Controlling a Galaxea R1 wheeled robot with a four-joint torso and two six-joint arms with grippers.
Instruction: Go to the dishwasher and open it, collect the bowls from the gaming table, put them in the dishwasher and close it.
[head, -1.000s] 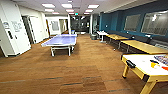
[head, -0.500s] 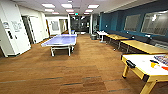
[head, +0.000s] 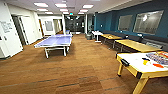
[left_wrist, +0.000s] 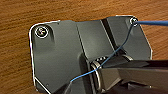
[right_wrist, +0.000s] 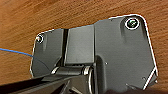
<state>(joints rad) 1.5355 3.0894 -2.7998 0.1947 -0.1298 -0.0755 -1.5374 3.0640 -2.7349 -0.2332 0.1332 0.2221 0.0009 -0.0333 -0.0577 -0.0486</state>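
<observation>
Small orange bowl near white yellow-edged worktop's right edge: light, rigid, probably slick, grip by rim; gripper states unclear.

A broad stretch of brown wood-patterned floor lies open through the frame's centre and lower left. The blue table-tennis table blocks the centre left, and the white-topped, yellow-edged gaming table crowds the lower right, with yellow-topped tables lining the right wall

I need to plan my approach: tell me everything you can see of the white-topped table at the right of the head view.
The gaming table stands on the brown wood-look floor at the near right, cut off by the picture's edge. Its top is white with a yellowish edge and yellow legs; dark fittings sit at its side. Colourful flat things, too blurred to name, lie on it.
</observation>
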